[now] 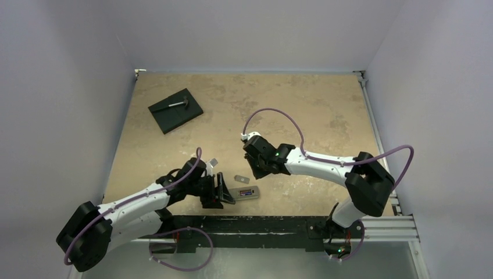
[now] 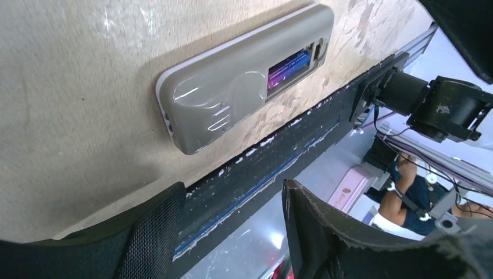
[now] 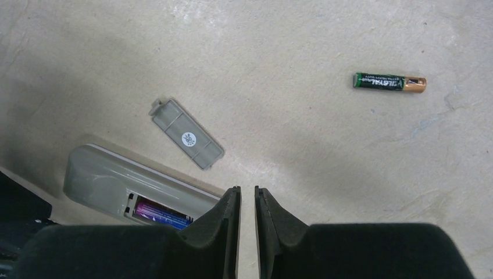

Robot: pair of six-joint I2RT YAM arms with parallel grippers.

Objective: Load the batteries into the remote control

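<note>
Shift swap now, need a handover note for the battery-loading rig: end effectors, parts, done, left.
Left end effector: open, empty, over the near table edge, close to the remote control.
Right end effector: barely open, empty, above the table next to the remote control.
Remote control: face down near the front edge, back recess uncovered.
Done: purple battery sits in the recess.
Left: green-and-gold battery lies loose on the table, well apart from the remote control; it needs seating. Battery cover lies off, beside the remote control.
</note>
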